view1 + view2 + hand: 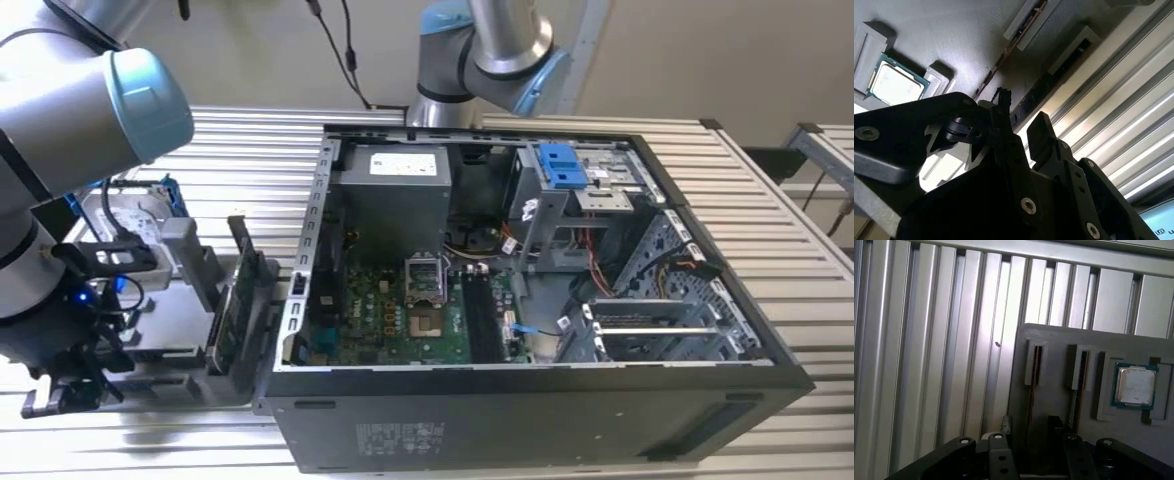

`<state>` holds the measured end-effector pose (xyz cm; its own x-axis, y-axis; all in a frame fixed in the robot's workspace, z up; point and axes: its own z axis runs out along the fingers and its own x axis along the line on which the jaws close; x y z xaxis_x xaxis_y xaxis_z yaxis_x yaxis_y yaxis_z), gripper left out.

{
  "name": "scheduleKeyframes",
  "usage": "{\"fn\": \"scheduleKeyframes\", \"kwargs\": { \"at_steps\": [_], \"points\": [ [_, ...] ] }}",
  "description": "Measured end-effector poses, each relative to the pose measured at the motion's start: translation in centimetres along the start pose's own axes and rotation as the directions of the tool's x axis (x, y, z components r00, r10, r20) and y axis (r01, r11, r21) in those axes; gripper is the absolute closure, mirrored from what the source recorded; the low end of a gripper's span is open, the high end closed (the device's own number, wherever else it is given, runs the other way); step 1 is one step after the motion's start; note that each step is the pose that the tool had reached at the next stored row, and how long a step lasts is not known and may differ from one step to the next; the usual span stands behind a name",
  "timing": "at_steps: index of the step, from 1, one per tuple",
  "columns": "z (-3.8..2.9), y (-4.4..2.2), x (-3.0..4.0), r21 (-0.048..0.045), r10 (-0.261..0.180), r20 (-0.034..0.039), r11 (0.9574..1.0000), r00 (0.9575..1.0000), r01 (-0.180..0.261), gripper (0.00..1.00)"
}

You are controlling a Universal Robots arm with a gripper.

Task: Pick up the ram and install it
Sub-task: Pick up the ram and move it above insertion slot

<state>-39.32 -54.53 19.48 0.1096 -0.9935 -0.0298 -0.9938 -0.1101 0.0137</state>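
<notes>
Dark ram [1031, 390] stands on edge, lengthwise toward the hand [1030, 422].

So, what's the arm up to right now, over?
Gripper open, empty, lined up on the ram. Ram on edge in gray holder slot, not gripped. Second board in neighbouring slot, apart.

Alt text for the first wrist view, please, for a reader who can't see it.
The gripper, its fingers apart, hangs over a grey holder on a ribbed metal table. Two narrow slots in the holder each hold a thin dark board on edge, and a square processor chip lies in a recess beside them.
</notes>
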Motion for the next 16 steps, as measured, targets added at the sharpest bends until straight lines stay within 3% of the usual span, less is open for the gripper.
{"fn": "scheduleKeyframes", "kwargs": {
  "at_steps": [5,11,16],
  "points": [
    [0.01,0.0,0.0,0.0004,0.0,0.0001,1.0,1.0,0.0,0.58],
    [0.01,0.0,0.0,0.0009,0.0,0.0,1.0,1.0,0.0,0.84],
    [0.01,0.0,0.0,0.0011,0.0,0.0,1.0,1.0,0.0,0.85]
  ]
}}
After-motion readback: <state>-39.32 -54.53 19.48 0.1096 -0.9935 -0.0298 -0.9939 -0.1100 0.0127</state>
